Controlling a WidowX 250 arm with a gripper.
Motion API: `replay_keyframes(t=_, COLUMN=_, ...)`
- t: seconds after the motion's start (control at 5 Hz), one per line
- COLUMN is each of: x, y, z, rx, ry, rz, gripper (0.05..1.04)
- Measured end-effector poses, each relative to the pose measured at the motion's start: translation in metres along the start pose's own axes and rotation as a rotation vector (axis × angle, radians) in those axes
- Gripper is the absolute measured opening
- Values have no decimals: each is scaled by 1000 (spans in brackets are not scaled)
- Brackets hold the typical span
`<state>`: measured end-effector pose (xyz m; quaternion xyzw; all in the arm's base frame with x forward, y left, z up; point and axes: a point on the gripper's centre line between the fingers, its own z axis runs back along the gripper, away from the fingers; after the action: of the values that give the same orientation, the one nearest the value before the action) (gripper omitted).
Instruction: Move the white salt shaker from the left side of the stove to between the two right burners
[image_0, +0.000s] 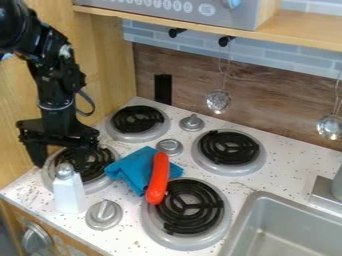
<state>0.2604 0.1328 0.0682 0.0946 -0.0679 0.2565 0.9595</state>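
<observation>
My gripper (61, 159) hangs open over the left burner (95, 186) of the stove, its two fingers spread wide with nothing seen between them. Just below it stands a white shaker (69, 194) with a grey top, upright near the counter's front edge. To the right, a crumpled blue cloth (133, 167) lies between the burners. A long orange-red toy sausage (158, 179) rests on the cloth, its lower end reaching the rim of the front right burner (188, 242).
Two more burners (139, 137) (230, 171) lie farther back, with grey knobs (192, 122) (169, 146) (103, 215) among them. A metal sink (266, 220) is at lower right. Ladles (218, 100) (330, 126) hang from the back wall under a shelf (200, 24). A wooden wall (100, 55) borders the left.
</observation>
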Motion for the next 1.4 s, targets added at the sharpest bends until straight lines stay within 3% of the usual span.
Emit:
replay_keyframes(t=1.0, x=1, y=-2, z=-1, rx=-15, ry=-2, rz=-18, gripper=1006)
replay_keyframes(t=1.2, x=1, y=-12, z=-6, rx=-79, ry=-15, rz=-64, gripper=1007)
replay_keyframes(t=1.4, x=4, y=-9, z=-11, rx=-85, ry=-36, rz=-71, gripper=1007)
